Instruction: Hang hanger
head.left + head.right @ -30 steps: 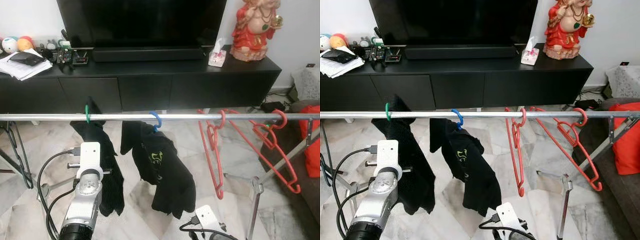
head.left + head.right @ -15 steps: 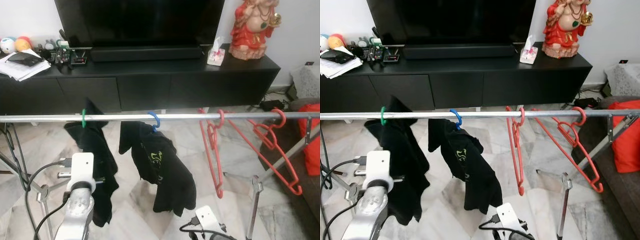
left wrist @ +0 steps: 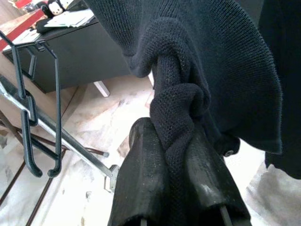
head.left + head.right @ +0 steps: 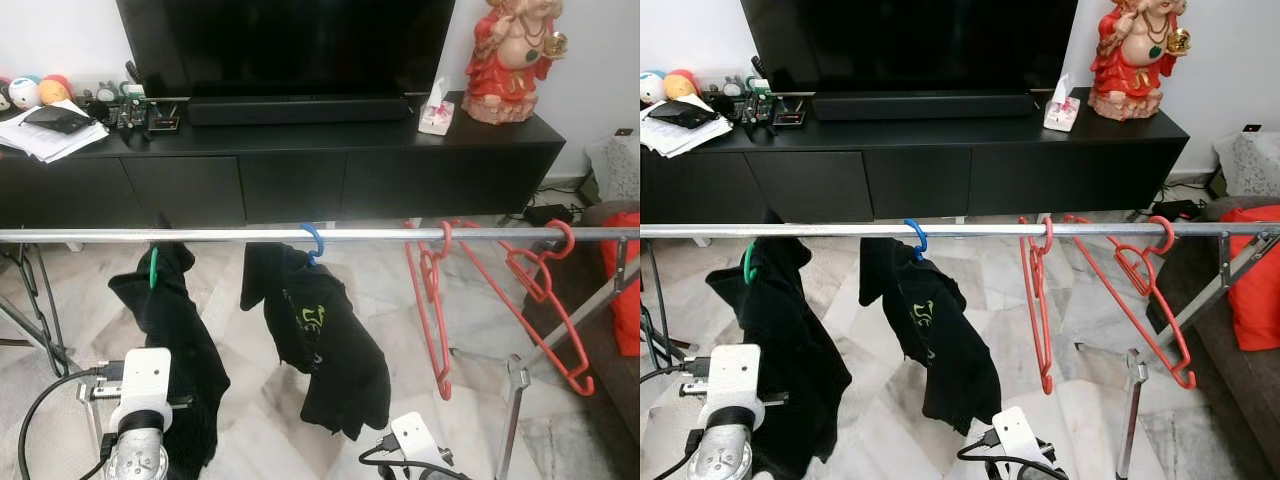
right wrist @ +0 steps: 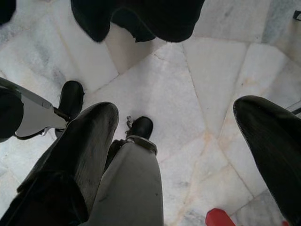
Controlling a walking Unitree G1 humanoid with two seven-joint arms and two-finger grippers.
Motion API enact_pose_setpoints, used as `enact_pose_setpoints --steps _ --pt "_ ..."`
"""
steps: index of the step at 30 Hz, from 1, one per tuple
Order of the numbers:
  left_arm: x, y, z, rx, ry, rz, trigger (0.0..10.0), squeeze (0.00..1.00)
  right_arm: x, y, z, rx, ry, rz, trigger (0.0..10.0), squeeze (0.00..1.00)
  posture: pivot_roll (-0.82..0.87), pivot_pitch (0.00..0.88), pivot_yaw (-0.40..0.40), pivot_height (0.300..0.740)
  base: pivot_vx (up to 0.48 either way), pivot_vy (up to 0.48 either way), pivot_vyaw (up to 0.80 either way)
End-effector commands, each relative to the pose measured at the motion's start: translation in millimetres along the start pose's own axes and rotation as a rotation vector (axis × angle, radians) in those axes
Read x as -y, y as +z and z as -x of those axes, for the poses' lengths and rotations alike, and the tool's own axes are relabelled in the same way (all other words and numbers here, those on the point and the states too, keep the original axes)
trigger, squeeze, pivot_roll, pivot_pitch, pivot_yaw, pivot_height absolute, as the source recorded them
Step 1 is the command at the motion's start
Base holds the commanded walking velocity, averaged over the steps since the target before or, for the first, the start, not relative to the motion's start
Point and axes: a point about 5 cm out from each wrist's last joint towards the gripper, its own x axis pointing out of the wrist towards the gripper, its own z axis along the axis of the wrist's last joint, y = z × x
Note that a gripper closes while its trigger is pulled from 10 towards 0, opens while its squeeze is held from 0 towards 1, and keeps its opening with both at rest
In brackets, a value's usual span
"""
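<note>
Gripping: left gripper (image 3: 176, 181) has its jaws pinched tight on a twisted fold of the black garment (image 4: 175, 340).
Right gripper: (image 5: 183, 155) hangs idle over the marble floor (image 5: 188, 75), jaws spread wide, holding nothing.
Hanger: the green hanger (image 4: 153, 268) carries that garment; its hook sits just below the metal rail (image 4: 230, 236), toward 9 o'clock in the head view, and looks unhooked.
Neighbours: a second black garment on a blue hanger (image 4: 313, 240) hangs at 12 o'clock; red hangers (image 4: 435, 300) crowd the rail toward 3 o'clock.
Beyond: a black TV cabinet (image 4: 300, 170) stands behind the rail.
Risk: holding cloth rather than hanger gives poor control of the hook; the garment may slide off.
Second risk: raising the hook could swing it into the blue hanger's garment.
</note>
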Motion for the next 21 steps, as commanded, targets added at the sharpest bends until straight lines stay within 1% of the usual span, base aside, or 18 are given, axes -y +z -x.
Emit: enact_pose_setpoints --steps 1,4,8,11,15,17,21 --pt "-4.6 5.1 -0.6 0.047 0.02 -0.005 10.0 0.0 1.8 1.9 -0.1 0.002 -0.007 -0.012 10.0 0.0 -0.02 0.0 -0.012 0.74 0.0 0.0 0.0" --pt "-5.3 8.6 -1.9 0.071 0.04 0.031 10.0 0.0 3.4 4.1 -0.2 0.006 -0.015 -0.025 10.0 0.0 -0.02 0.0 -0.016 0.74 0.0 0.0 0.0" --pt "-5.4 9.0 -2.0 0.074 0.043 0.035 10.0 0.0 3.6 4.3 -0.3 0.007 -0.015 -0.026 10.0 0.0 -0.02 0.0 -0.016 0.74 0.0 0.0 0.0" --pt "6.1 17.1 -10.3 0.096 0.024 0.058 10.0 0.0 7.7 13.8 -0.8 0.029 -0.036 -0.056 10.0 0.0 -0.03 0.0 -0.019 0.74 0.0 0.0 0.0" --pt "6.9 18.9 -12.9 0.102 0.025 0.067 10.0 0.0 8.7 16.6 -0.9 0.035 -0.044 -0.073 10.0 0.0 -0.03 0.0 -0.024 0.74 0.0 0.0 0.0" --pt "6.3 22.8 -16.1 0.119 0.025 0.069 10.0 0.0 9.3 19.9 -1.1 0.038 -0.051 -0.063 10.0 0.0 -0.02 0.0 -0.026 0.74 0.0 0.0 0.0" --pt "3.3 27.4 -17.8 0.136 0.042 0.087 10.0 0.0 9.4 23.8 -1.3 0.048 -0.049 -0.062 10.0 0.0 -0.02 0.0 -0.023 0.74 0.0 0.0 0.0"
